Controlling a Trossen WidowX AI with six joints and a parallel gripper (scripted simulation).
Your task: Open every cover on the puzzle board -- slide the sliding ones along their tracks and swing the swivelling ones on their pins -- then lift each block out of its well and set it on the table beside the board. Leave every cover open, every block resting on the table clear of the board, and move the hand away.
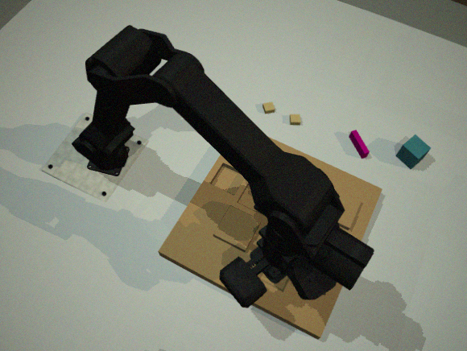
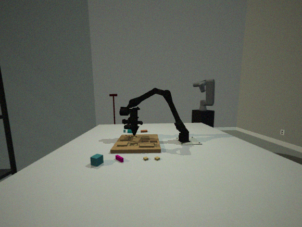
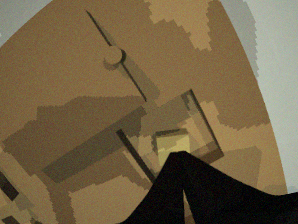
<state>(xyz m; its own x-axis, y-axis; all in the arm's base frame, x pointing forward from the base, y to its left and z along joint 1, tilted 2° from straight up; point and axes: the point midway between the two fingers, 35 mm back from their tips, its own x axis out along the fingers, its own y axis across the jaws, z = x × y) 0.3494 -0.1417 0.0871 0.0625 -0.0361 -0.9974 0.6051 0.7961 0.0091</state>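
The wooden puzzle board (image 1: pixel 189 250) (image 2: pixel 135 151) (image 3: pixel 60 65) lies under the arm. My gripper (image 2: pixel 134 134) (image 3: pixel 177 158) is shut and empty, its tips low over the board; the top view hides the tips behind the arm. In the wrist view a pale yellow block (image 3: pixel 173 143) sits in an uncovered well, just beyond the fingertips and partly hidden by them. A square cover (image 1: pixel 239 223) stands beside open wells. A round knob (image 3: pixel 114 55) shows at a cover's edge. Two small yellow blocks (image 1: pixel 269 107) (image 1: pixel 295 119) (image 2: pixel 157 158) (image 2: pixel 146 158) rest on the table off the board.
A magenta bar (image 1: pixel 359 144) (image 2: pixel 119 158) and a teal cube (image 1: pixel 413 151) (image 2: pixel 97 160) lie on the table beside the board. An orange piece (image 2: pixel 143 130) and teal pieces (image 2: pixel 129 131) lie beyond it. My arm covers much of the board in the top view.
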